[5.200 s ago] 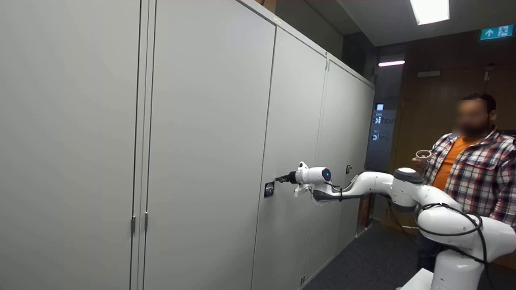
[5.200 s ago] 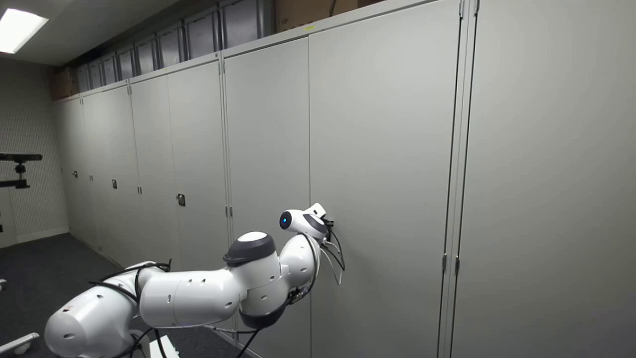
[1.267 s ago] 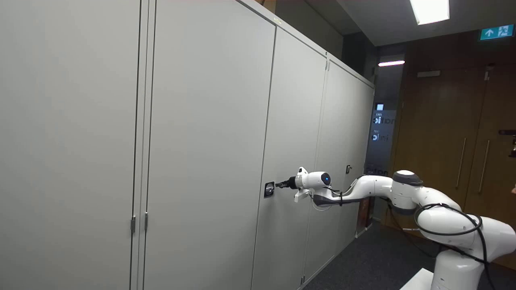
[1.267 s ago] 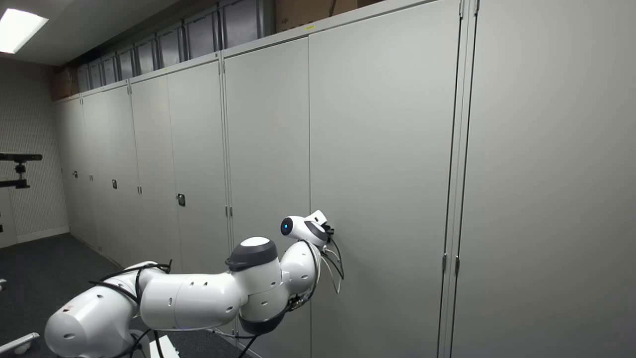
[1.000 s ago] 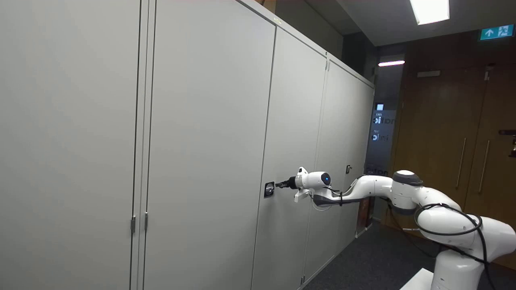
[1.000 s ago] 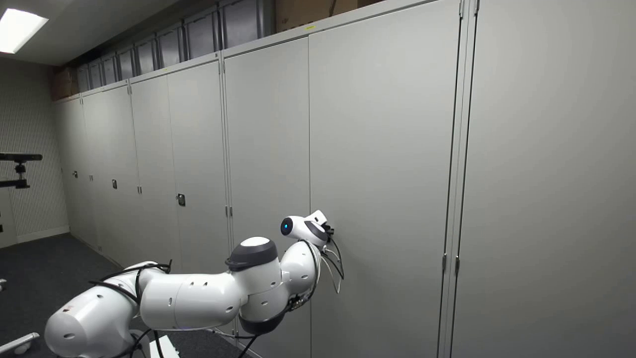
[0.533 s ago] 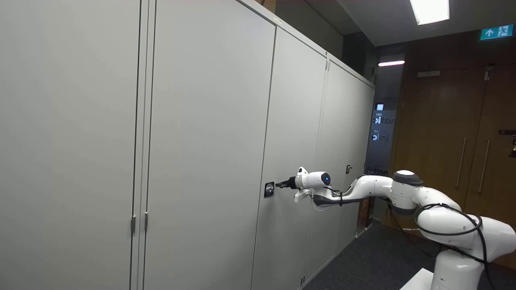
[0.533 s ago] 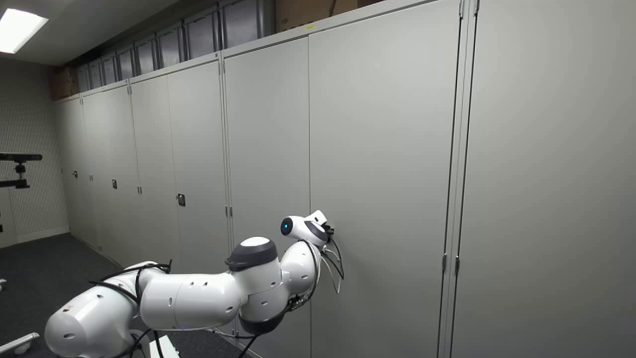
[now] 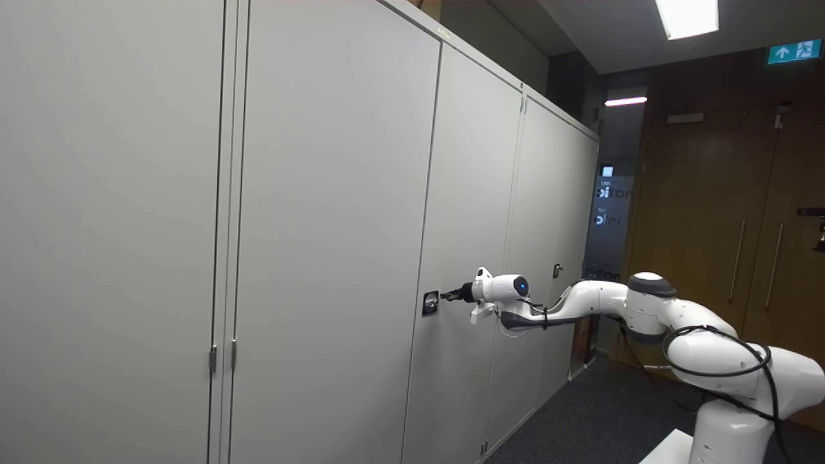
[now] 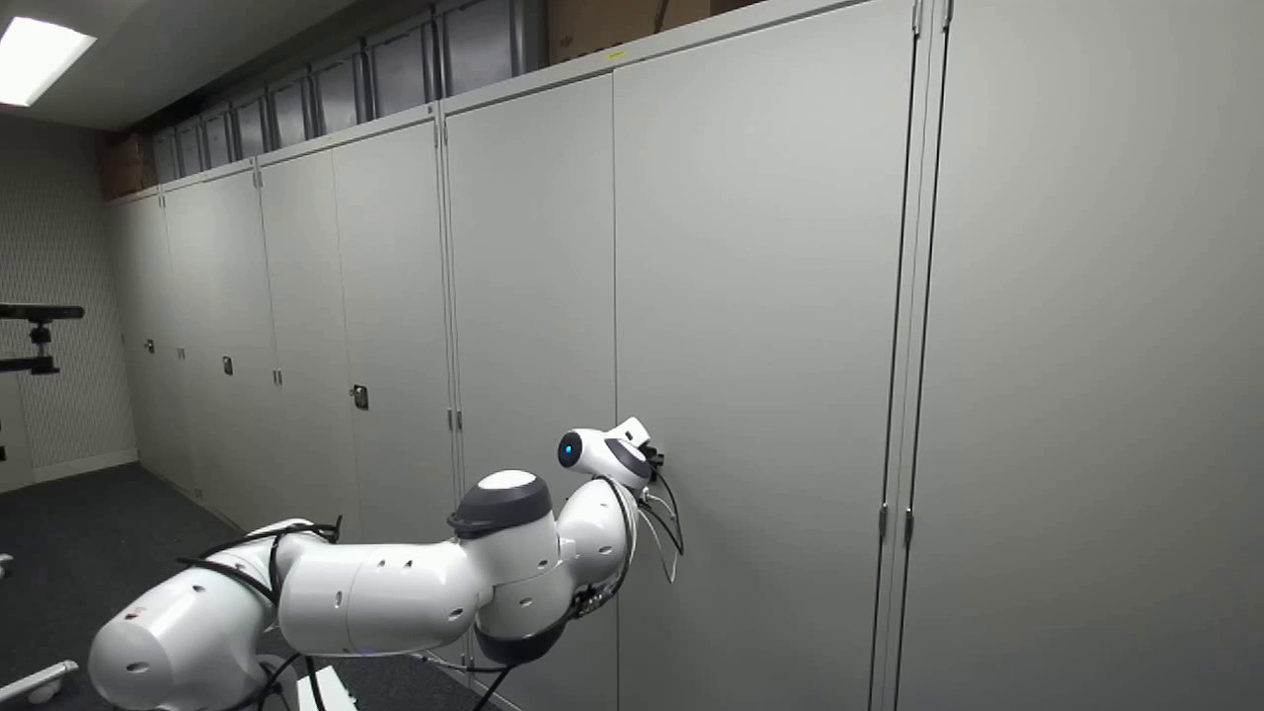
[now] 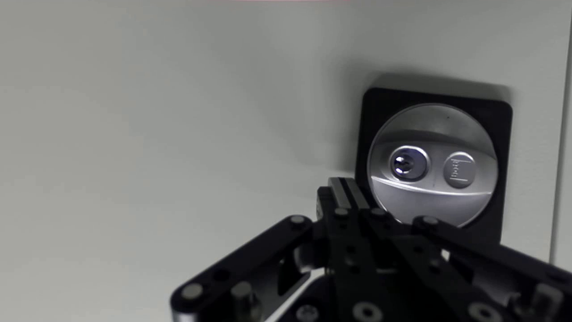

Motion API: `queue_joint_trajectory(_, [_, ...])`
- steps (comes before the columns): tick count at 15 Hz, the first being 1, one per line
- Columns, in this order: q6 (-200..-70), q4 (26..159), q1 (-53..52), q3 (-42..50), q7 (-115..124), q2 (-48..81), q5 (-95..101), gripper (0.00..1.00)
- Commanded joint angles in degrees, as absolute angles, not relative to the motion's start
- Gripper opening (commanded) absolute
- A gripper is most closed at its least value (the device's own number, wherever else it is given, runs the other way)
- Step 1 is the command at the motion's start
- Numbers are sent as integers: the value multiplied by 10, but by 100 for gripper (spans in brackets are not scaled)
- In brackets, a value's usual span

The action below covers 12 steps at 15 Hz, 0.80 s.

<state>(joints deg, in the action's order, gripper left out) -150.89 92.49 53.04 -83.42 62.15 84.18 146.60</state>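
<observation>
My black gripper (image 11: 343,182) is shut with no object between its fingers, which lie side by side. Its tips are beside a cabinet latch (image 11: 431,165), overlapping its edge in the wrist view; I cannot tell whether they touch it. The latch is a round silver recess with a crossbar and keyhole in a black square plate. In an exterior view the gripper (image 9: 443,296) points at the latch (image 9: 430,303) from the right. In an exterior view the gripper (image 10: 658,457) is partly hidden by the wrist, and the latch is hidden. The grey cabinet door (image 9: 467,193) is closed.
More tall grey cabinet doors (image 10: 770,247) stand in a row. Another latch (image 9: 557,270) is farther along, and one more (image 10: 360,397) shows. Grey bins (image 10: 400,74) and a cardboard box (image 10: 622,25) sit on top. Cables (image 10: 676,523) hang under my wrist. Wooden doors (image 9: 702,225) stand behind.
Compared with about five seconds ago, my gripper is lower and level with the latch, and a person beside the arm has left the view. Over the last second nothing visibly moves.
</observation>
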Motion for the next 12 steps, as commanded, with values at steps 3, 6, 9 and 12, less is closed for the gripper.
queue_joint_trajectory(3, [-1520,921,527,-820,641,820,1462,1])
queue_joint_trajectory(6, [-1520,923,529,-820,640,818,1460,0])
queue_joint_trajectory(9, [-1520,938,539,-818,638,812,1454,0])
queue_joint_trajectory(12, [-1523,955,548,-815,636,807,1449,0])
